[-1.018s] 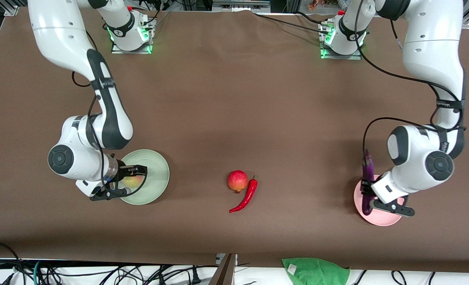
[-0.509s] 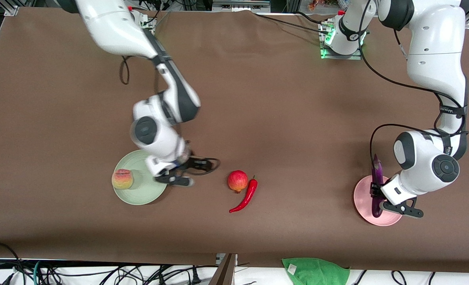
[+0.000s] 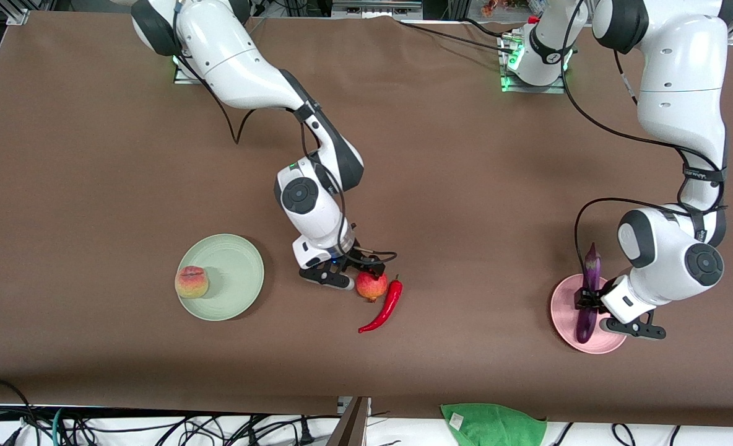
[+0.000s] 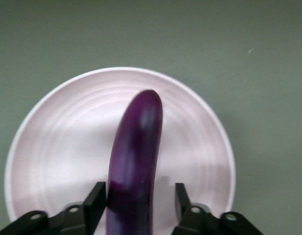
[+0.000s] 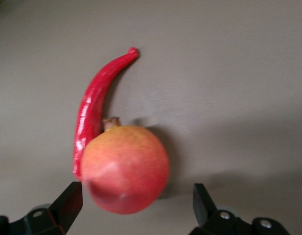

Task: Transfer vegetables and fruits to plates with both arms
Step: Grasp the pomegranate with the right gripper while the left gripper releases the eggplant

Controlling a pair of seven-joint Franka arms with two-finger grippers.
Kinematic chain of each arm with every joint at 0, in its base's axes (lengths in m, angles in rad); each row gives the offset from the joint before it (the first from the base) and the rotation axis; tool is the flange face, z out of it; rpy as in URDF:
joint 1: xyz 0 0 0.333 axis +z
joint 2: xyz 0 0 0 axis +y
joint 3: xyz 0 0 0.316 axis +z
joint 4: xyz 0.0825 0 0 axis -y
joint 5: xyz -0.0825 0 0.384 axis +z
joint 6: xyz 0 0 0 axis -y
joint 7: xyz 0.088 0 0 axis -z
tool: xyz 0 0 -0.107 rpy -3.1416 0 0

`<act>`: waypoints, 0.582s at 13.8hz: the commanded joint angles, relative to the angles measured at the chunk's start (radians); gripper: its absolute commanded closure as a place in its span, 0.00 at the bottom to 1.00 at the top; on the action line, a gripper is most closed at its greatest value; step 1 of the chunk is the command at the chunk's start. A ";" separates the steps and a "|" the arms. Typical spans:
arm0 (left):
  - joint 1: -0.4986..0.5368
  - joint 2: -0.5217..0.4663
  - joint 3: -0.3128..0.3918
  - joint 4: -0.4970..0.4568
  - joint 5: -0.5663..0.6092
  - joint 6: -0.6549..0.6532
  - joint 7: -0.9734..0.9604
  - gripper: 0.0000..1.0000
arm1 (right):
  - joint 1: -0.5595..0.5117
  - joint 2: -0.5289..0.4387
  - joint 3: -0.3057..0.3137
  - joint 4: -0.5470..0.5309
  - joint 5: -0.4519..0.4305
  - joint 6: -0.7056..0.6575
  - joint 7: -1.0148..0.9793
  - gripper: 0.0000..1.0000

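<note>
Right gripper (image 5: 133, 205) nears pomegranate (image 5: 125, 168).

**Even light overhead, soft wrist views**

We see bright, even light; soft shadows sit close under the arms, darker along the desk's near edge. Our wrist views look dimmer and slightly blurred, with glare on the eggplant (image 4: 136, 161)
</note>
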State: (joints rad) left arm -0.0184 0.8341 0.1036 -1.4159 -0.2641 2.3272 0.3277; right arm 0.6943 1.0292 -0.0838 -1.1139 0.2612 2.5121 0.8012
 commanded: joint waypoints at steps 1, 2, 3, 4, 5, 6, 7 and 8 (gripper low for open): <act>-0.017 -0.001 0.002 0.040 -0.053 -0.054 -0.035 0.00 | 0.021 0.069 -0.007 0.062 -0.002 0.066 0.041 0.00; -0.020 -0.004 0.001 0.040 -0.055 -0.058 -0.057 0.00 | 0.031 0.092 -0.008 0.062 -0.005 0.100 0.043 0.00; -0.028 -0.006 -0.002 0.045 -0.058 -0.083 -0.091 0.00 | 0.040 0.112 -0.014 0.062 -0.008 0.131 0.041 0.00; -0.034 -0.007 -0.007 0.058 -0.058 -0.107 -0.139 0.00 | 0.042 0.121 -0.017 0.060 -0.019 0.146 0.033 0.00; -0.049 -0.009 -0.007 0.074 -0.057 -0.126 -0.165 0.00 | 0.041 0.123 -0.017 0.060 -0.042 0.146 0.024 0.00; -0.061 -0.010 -0.007 0.080 -0.052 -0.137 -0.168 0.00 | 0.036 0.118 -0.017 0.060 -0.069 0.140 0.017 0.00; -0.080 -0.010 -0.010 0.080 -0.046 -0.137 -0.168 0.00 | 0.028 0.112 -0.017 0.060 -0.083 0.134 0.012 0.17; -0.101 -0.010 -0.013 0.081 -0.046 -0.137 -0.168 0.00 | 0.021 0.100 -0.017 0.060 -0.083 0.120 0.006 0.46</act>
State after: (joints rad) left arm -0.0806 0.8318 0.0852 -1.3460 -0.2989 2.2152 0.1754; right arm 0.7290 1.1307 -0.0942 -1.0896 0.2008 2.6592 0.8187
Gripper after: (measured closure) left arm 0.000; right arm 0.075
